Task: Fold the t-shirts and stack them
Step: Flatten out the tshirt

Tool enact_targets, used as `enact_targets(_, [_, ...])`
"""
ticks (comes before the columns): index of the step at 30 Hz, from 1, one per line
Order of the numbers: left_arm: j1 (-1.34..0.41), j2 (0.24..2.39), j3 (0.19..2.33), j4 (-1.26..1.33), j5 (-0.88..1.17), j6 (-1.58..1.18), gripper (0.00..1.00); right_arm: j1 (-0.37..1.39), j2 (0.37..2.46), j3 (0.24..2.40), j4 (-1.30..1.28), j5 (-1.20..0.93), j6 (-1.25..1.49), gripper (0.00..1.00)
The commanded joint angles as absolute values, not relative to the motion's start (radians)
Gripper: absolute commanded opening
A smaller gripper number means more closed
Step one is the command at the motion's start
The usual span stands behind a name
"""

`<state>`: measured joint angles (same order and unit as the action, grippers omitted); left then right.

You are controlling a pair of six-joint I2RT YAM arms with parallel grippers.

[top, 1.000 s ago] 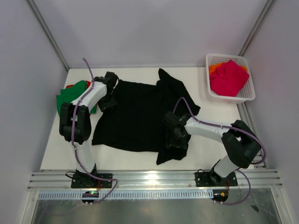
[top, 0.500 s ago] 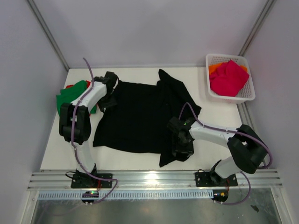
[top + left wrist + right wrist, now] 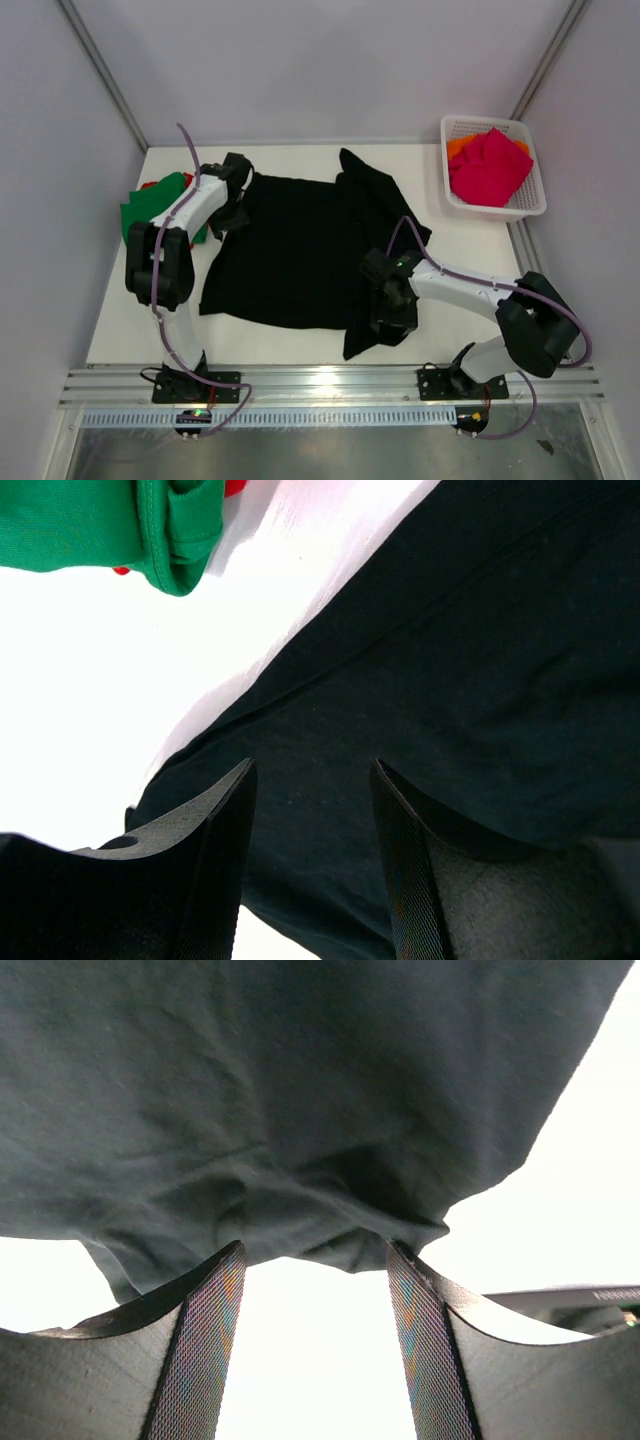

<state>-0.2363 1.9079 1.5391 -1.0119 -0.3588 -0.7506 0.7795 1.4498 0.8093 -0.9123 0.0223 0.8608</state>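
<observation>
One black shirt point(image 3: 290, 250) is spread mid-table point(image 3: 280, 340), with both grippers set over it.
The left gripper point(image 3: 312, 780) is held with fingers apart above the shirt's 10 o'clock corner; the right gripper point(image 3: 315, 1260) is likewise parted at the bunched 5 o'clock hem, nothing clamped; a green shirt point(image 3: 150, 208) is piled on a red shirt point(image 3: 232, 486) at 9 o'clock; one white basket point(image 3: 530, 203) at 2 o'clock is filled with a pink shirt point(image 3: 488, 165) and an orange shirt point(image 3: 458, 146); five shirts are counted.
</observation>
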Motion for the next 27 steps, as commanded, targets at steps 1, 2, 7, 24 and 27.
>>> enact_targets(1, [-0.239,1.859,1.578,-1.019,-0.367,-0.739,0.51,0.784,1.393,0.818,-0.989,0.069,0.867,0.63])
enact_targets(2, [-0.239,1.861,1.582,-1.019,-0.365,-0.739,0.52,0.784,1.382,0.809,-0.994,0.072,0.873,0.63])
enact_targets(7, [-0.239,1.868,1.585,-1.011,-0.344,-0.749,0.51,0.784,1.344,0.781,-0.979,0.054,0.919,0.63])
enact_targets(24, [-0.239,1.853,1.519,-0.979,-0.305,-0.776,0.51,0.612,1.479,1.278,-0.861,0.376,0.692,0.64])
enact_targets(27, [-0.241,1.855,1.502,-0.966,-0.293,-0.788,0.51,0.554,1.540,1.282,-0.806,0.348,0.661,0.64])
